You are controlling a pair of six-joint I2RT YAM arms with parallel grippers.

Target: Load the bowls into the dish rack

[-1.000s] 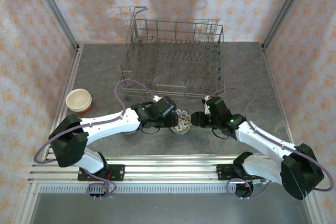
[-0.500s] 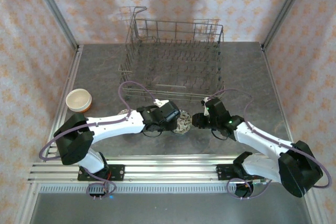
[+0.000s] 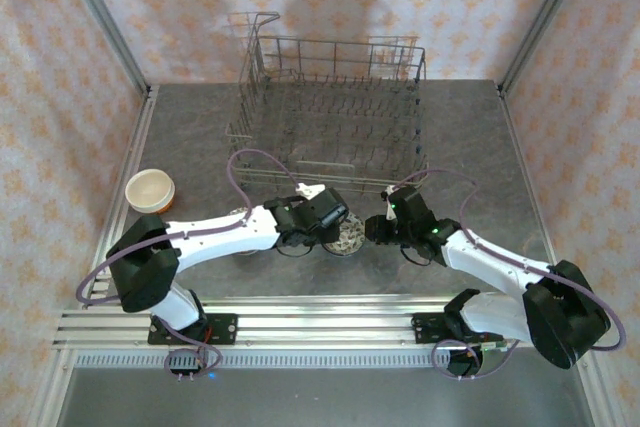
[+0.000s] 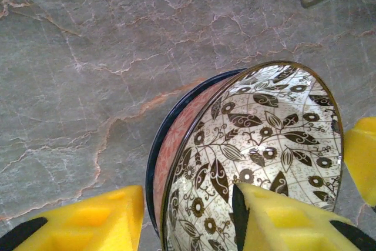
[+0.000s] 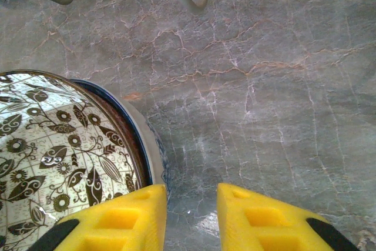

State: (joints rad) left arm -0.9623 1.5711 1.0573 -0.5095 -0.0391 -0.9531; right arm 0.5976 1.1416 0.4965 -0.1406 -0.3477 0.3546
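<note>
While the patterned bowl [image 4: 264, 127] sits nested in a pink bowl [image 4: 176, 139] on the table [image 5: 264, 86] near the dish rack [image 3: 330, 112], your left gripper [image 4: 188, 204] straddles both rims, grip impossible to tell; your right gripper [image 5: 191, 195] hangs beside them, jaws slightly apart, empty.

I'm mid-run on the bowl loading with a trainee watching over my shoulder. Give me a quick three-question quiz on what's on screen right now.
1. True or false: no bowl stands in the dish rack yet.
2. The cream bowl sits: A) upright near the table's left edge, on its own; B) in the rack; C) upside down by the right edge.
3. Which gripper has a finger inside the rim of the leaf-patterned bowl?
Key: 1 true; 2 A; 3 the left gripper.
</note>
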